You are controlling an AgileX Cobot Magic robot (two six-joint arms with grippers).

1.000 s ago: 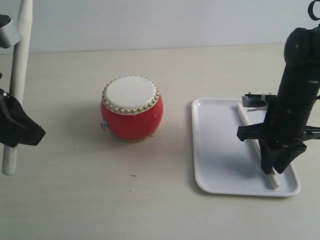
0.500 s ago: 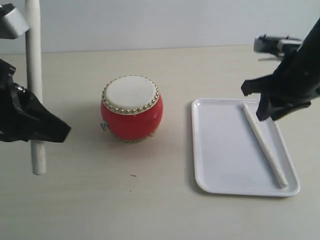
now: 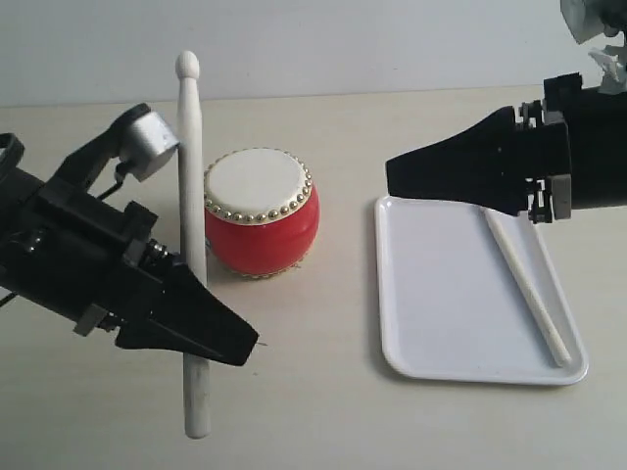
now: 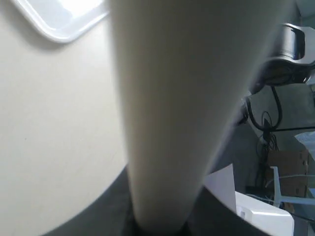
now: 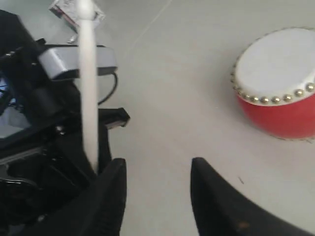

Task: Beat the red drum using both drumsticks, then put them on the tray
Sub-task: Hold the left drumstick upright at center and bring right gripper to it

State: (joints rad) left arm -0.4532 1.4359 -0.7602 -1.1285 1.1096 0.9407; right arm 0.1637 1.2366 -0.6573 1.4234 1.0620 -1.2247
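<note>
**One drumstick delivered, one outstanding**

The tray [image 3: 431, 323] lies beneath the right gripper [image 3: 397, 176], which has lifted clear of it, its jaws apart and empty. The red drum [image 3: 260, 211] sits between the two grippers, untouched. The first drumstick [image 3: 524, 284] now rests released on the tray. The second drumstick [image 3: 192, 166] stands upright, clamped in the left gripper [image 3: 230, 343], which has carried it in beside the drum. Judgement: putting-away is half done, and this stick goes next.

tray [image 3: 441, 294] far edge behind right pincer [image 3: 394, 176], held drumstick [image 4: 172, 98] blurred, drum [image 5: 280, 88] cropped
</note>
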